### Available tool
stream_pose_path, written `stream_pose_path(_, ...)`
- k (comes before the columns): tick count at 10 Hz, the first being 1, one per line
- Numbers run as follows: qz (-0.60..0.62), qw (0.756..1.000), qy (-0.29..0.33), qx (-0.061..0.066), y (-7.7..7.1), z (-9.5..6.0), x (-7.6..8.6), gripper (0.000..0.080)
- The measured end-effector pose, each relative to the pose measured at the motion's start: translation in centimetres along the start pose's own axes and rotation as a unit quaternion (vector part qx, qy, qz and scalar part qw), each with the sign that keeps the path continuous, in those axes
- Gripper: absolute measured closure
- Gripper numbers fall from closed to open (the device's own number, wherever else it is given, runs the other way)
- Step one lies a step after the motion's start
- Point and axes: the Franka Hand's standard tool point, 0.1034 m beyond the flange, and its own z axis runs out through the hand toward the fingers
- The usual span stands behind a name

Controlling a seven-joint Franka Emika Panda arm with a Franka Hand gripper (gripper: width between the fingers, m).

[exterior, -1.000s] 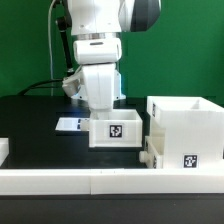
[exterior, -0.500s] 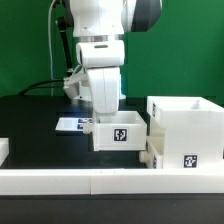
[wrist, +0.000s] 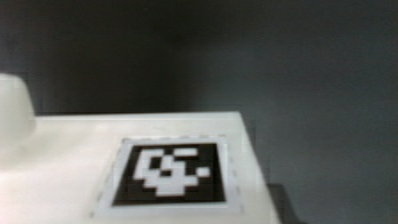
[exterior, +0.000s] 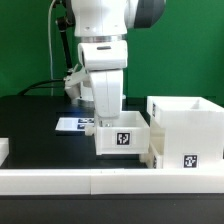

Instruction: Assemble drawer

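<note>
A small white open-top tray (exterior: 123, 138) with a square tag on its front is held above the table in the middle, close to the left side of the large boxy housing (exterior: 186, 122). My gripper (exterior: 106, 122) reaches down onto the tray's left wall and is shut on it, with the fingertips hidden by the tray. A second tray (exterior: 150, 152) sticks out low on the housing's left side. The wrist view shows a white tagged surface (wrist: 175, 172) close up against the dark table. No fingers show there.
The marker board (exterior: 70, 125) lies flat on the black table behind the tray. A low white border wall (exterior: 90, 181) runs along the front. A green backdrop stands behind the arm.
My gripper and the small tray have moved together toward the exterior view's right and slightly forward, closing the gap to the housing.
</note>
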Motion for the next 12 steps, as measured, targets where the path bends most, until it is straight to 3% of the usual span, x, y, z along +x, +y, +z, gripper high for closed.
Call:
stream_pose_path(3, -0.004, 1.000, 0.000, 0.002, 1.2, -0.8, -0.3, 0.0757)
stream_pose_path(5, -0.002, 1.000, 0.001, -0.004, 1.6, -0.6, -0.1, 0.0757)
stream_pose_path(6, -0.001, 1.000, 0.001, -0.017, 1.7, -0.5, -0.2, 0.0757)
stream_pose_path(8, -0.001, 1.000, 0.001, -0.013, 1.6, -0.4, -0.2, 0.0757)
stream_pose_path(9, -0.002, 1.000, 0.001, -0.015, 1.8, -0.5, 0.0, 0.0757)
stream_pose_path(10, -0.004, 1.000, 0.001, -0.027, 2.2, -0.7, 0.2, 0.0757)
stream_pose_path(12, -0.006, 1.000, 0.002, -0.025, 2.4, -0.7, 0.6, 0.0757)
